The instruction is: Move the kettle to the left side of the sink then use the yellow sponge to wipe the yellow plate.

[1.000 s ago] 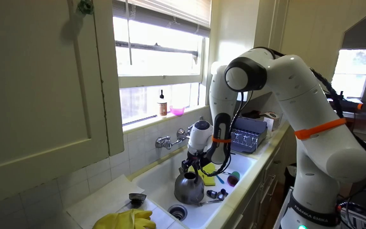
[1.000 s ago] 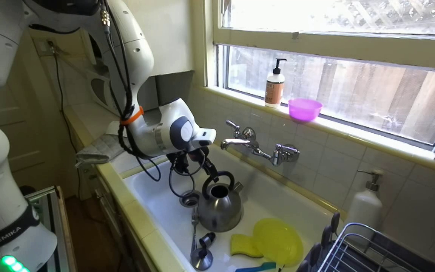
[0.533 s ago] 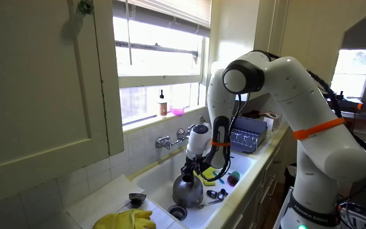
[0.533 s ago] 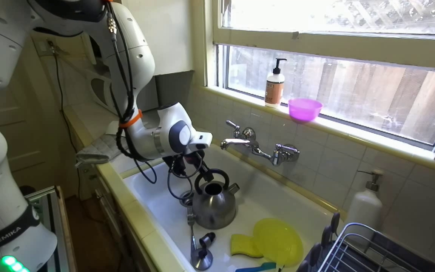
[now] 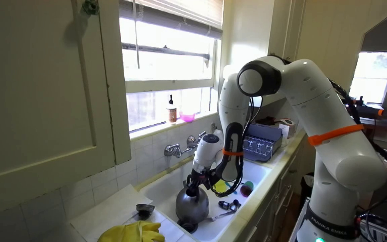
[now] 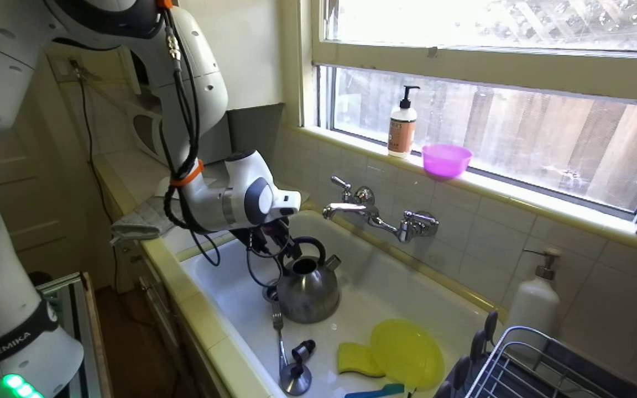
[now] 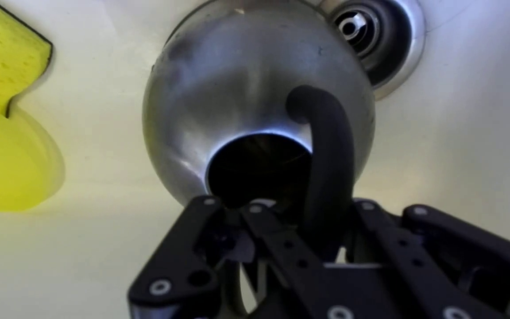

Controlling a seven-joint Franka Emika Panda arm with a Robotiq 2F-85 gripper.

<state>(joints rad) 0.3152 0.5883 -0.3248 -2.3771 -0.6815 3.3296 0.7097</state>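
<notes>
Kettle (image 6: pixel 308 296), sponge (image 6: pixel 358 359) and plate (image 6: pixel 408 352) within the white sink (image 6: pixel 401 293).
The kettle, grey metal with a round body and black arched handle, is roughly upright, its wide mouth open; contact with the sink floor cannot be judged. The sponge, yellow and dark-edged, lies flat, its end meeting the plate's rim. The plate, round and yellow, lies apart from the kettle.

Bright white light pours in through the window (image 5: pixel 170 67), the knob (image 5: pixel 90 7) makes a soft shadow on the dim cupboard (image 5: pixel 35 94), and the kettle (image 7: pixel 246 57) shines in spots
</notes>
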